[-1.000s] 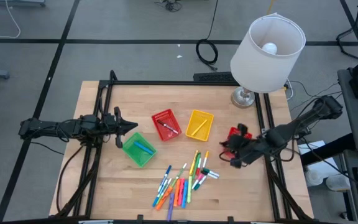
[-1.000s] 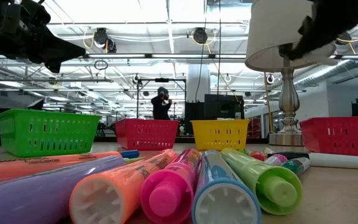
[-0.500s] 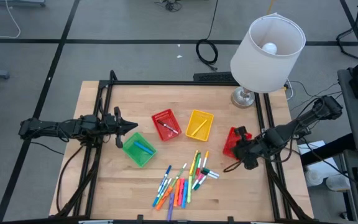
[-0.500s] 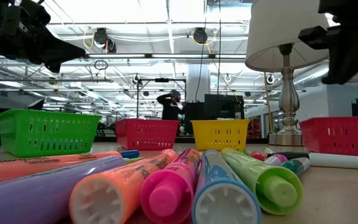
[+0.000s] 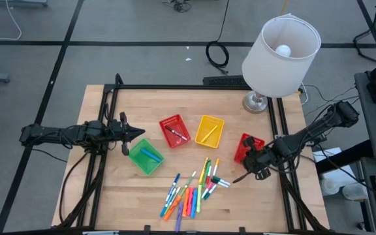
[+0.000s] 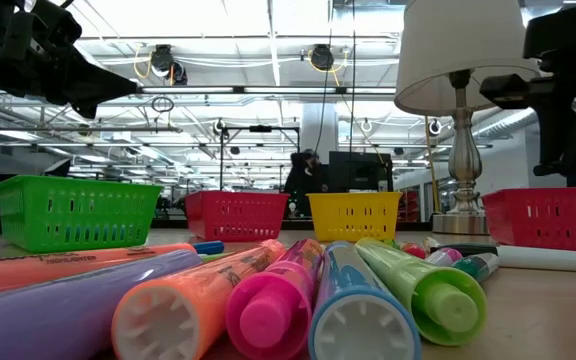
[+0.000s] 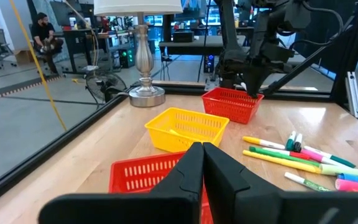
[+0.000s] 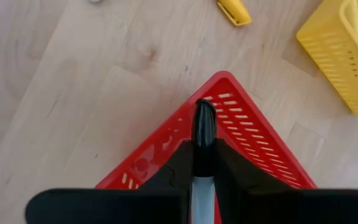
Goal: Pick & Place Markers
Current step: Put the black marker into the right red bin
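Note:
Several markers (image 5: 191,190) lie loose on the wooden table near its front edge. My right gripper (image 5: 253,167) hangs over the near corner of a red basket (image 5: 245,146) at the right, pointing steeply down, shut on a marker with a black cap (image 8: 204,121). My left gripper (image 5: 138,132) waits shut and level at the left, by the green basket (image 5: 146,157), which has a blue marker in it. A second red basket (image 5: 173,130) and a yellow basket (image 5: 209,130) each hold a marker. My right gripper pinches the marker by its black cap between its two fingers (image 8: 232,168), which lie along it. The black-capped end sticks out past the fingertips, over the red basket's corner (image 8: 224,84). The marker is lifted clear and slants down with the gripper.
A table lamp with a white shade (image 5: 281,46) stands at the back right, its base (image 5: 256,102) on the table. Black frame rails (image 5: 107,111) run along the left and right sides. A person (image 6: 306,175) stands in the room beyond the table.
My right gripper has sunk toward the red basket at the right and rolled about its own pointing line, tipping more steeply down. It has stayed shut on the marker.

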